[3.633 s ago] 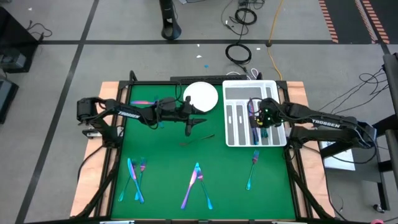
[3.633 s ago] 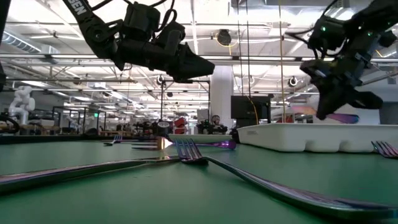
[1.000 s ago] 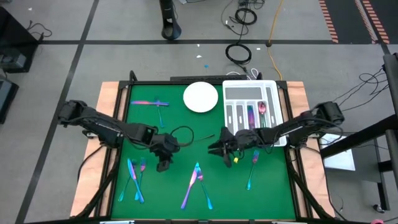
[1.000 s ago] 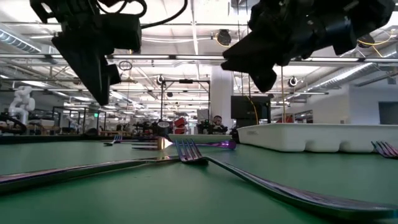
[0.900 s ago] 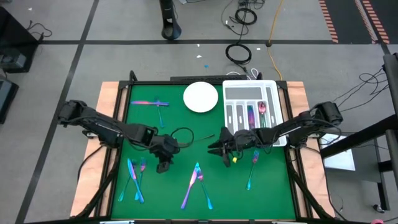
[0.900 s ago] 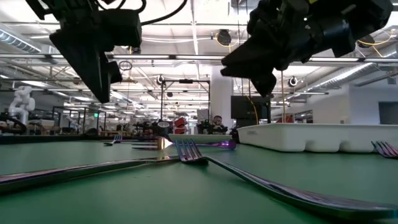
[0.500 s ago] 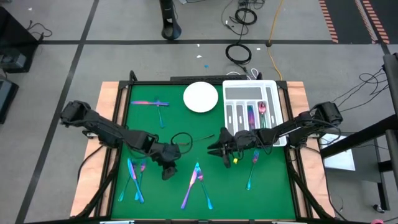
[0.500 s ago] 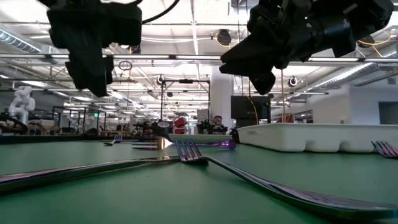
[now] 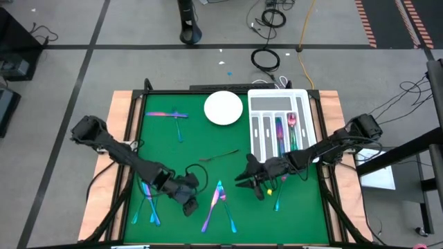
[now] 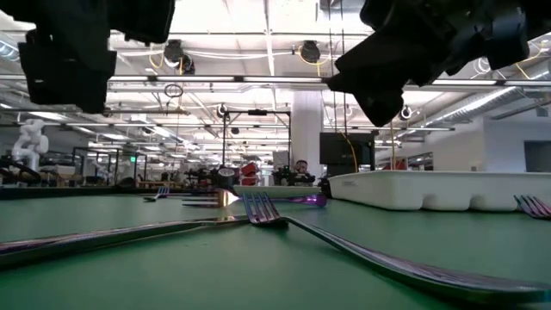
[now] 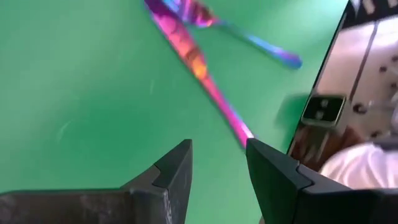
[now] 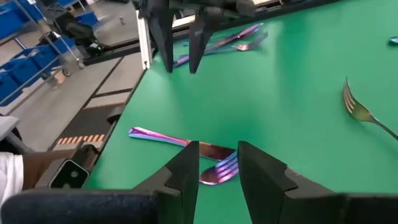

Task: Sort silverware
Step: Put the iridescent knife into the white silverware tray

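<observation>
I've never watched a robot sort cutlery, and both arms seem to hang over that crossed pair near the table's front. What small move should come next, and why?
Probably the left gripper lowers onto the knife ahead of it. Its fingers stand apart and empty above the green mat, and the right gripper also hovers open nearby.

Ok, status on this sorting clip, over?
Left gripper open, empty, low beside crossed silverware. Right gripper open, empty, over same cluster. Two pieces in tray. Nothing blocking.
</observation>
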Controlling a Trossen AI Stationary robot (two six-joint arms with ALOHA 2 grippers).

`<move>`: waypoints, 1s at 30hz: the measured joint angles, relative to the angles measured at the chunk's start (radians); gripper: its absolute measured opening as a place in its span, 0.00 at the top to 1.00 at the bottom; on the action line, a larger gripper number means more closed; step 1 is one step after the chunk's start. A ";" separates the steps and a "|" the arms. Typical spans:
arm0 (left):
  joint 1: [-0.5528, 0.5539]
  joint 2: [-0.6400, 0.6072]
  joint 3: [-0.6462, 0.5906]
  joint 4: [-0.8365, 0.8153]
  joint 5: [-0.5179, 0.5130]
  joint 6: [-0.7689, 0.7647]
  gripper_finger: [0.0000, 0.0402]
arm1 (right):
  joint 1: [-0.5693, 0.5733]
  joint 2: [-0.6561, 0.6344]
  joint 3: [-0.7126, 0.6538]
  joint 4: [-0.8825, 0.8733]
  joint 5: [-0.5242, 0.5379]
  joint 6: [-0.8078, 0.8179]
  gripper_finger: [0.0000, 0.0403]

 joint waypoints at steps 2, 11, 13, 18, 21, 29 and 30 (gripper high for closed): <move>-0.011 0.047 0.029 0.035 -0.050 -0.011 0.62 | 0.007 0.000 0.000 0.011 0.001 0.000 0.75; -0.028 0.305 0.288 -0.042 -0.163 0.079 0.64 | 0.019 0.000 0.000 0.031 0.004 0.004 0.75; -0.041 0.332 0.359 -0.144 -0.202 0.059 0.66 | 0.026 0.000 0.000 0.030 0.007 0.004 0.75; -0.062 0.383 0.474 -0.290 -0.253 -0.070 0.73 | 0.067 0.000 0.000 0.017 0.006 0.004 0.75; -0.067 0.418 0.496 -0.303 -0.223 -0.124 0.75 | 0.091 0.000 0.000 0.013 0.006 0.002 0.75; -0.061 0.489 0.501 -0.316 -0.142 -0.200 0.76 | 0.128 0.000 0.000 0.011 0.005 0.001 0.75; -0.062 0.491 0.501 -0.316 -0.142 -0.204 0.76 | 0.129 0.000 0.000 0.011 0.005 0.001 0.75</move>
